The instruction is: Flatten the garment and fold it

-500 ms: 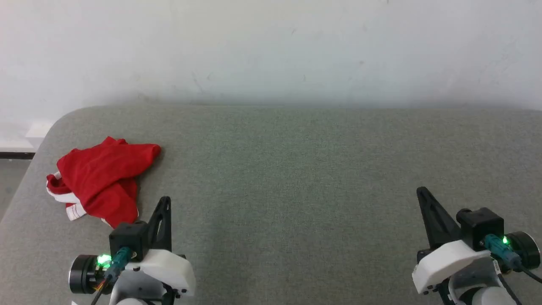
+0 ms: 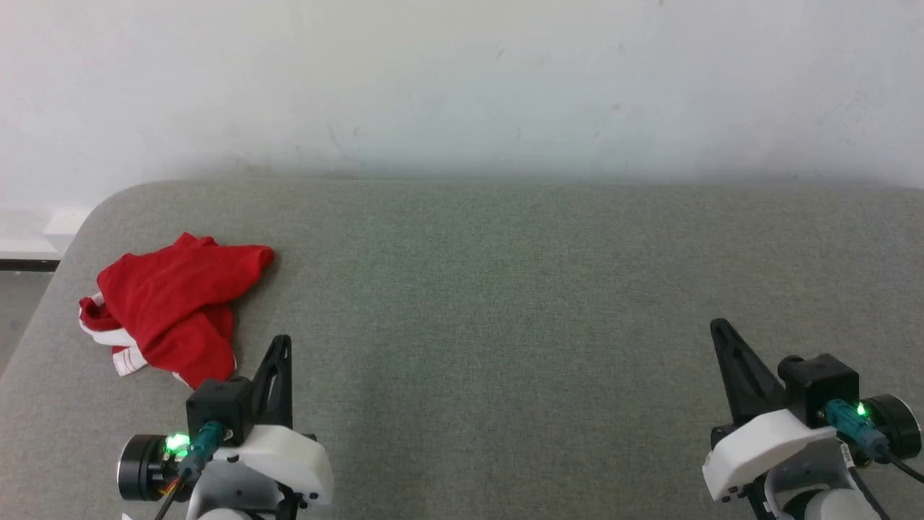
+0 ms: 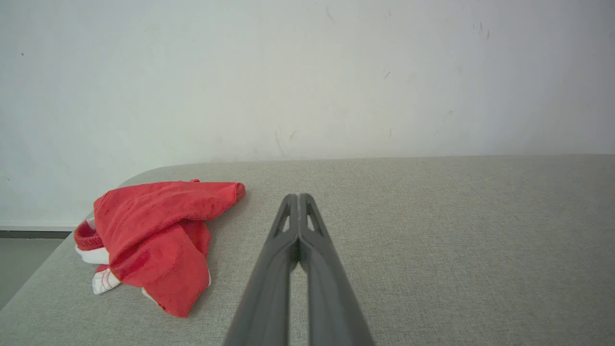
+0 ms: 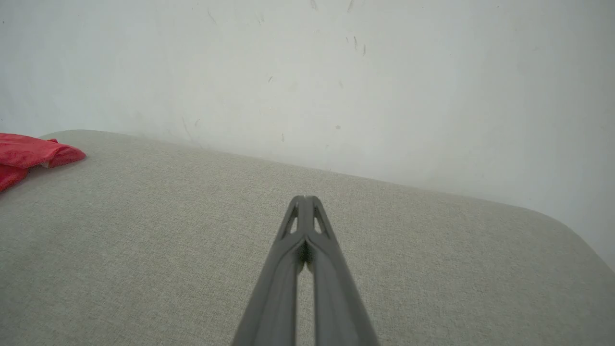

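Nothing shifts since the earlier frame: red shorts [image 2: 172, 305] lie crumpled mid-left (flattening unstarted), left gripper [image 2: 281, 342] and right gripper [image 2: 719, 328] closed, empty.

From the head we look forward and down over the grey table [image 2: 505, 289] toward the white wall [image 2: 462, 72]. Wrist cameras ride low, close to the tabletop, sighting along the left gripper [image 3: 298, 197] and right gripper [image 4: 305, 198] at that wall. All three share the red garment [image 2: 173, 303], at the left.
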`<state>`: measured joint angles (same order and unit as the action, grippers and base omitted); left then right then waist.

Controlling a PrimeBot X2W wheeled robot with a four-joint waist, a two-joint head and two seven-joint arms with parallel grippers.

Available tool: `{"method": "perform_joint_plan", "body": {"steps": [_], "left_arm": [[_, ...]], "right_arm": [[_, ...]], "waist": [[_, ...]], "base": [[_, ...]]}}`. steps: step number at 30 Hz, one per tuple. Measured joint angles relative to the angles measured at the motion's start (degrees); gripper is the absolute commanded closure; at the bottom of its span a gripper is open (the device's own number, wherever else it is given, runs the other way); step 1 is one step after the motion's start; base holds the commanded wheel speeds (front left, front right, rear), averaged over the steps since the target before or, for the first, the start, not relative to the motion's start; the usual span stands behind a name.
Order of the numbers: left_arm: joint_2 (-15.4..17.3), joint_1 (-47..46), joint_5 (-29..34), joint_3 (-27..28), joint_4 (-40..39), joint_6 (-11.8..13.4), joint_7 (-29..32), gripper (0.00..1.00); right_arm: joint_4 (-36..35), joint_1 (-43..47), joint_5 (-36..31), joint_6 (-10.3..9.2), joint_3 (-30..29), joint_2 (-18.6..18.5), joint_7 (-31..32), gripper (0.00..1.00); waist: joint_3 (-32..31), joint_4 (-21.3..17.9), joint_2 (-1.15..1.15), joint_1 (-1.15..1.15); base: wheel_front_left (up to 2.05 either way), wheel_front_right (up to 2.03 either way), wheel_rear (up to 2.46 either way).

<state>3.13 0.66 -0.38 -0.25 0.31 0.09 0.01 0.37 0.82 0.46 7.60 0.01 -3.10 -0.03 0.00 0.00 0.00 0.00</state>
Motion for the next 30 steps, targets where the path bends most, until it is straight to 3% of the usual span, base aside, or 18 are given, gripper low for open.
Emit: {"method": "perform_joint_plan", "body": {"steps": [20, 21, 30], "left_arm": [[0.0, 0.0, 0.0, 0.0, 0.0, 0.0, 0.0, 1.00], [0.0, 0.0, 0.0, 0.0, 0.0, 0.0, 0.0, 0.00], [0.0, 0.0, 0.0, -0.1, 0.1, 0.0, -0.1, 0.00]], "right_arm": [[0.0, 0.0, 0.0, 0.00, 0.0, 0.0, 0.0, 1.00], [0.0, 0.0, 0.0, 0.01, 0.0, 0.0, 0.0, 0.00], [0.2, 0.1, 0.2, 0.01, -0.1, -0.1, -0.2, 0.00]], "waist": [[0.0, 0.0, 0.00, 0.00], [0.0, 0.0, 0.00, 0.00], [0.0, 0.0, 0.00, 0.00]], "base": [[0.00, 0.00, 0.00], [0.00, 0.00, 0.00], [0.00, 0.00, 0.00]]}}
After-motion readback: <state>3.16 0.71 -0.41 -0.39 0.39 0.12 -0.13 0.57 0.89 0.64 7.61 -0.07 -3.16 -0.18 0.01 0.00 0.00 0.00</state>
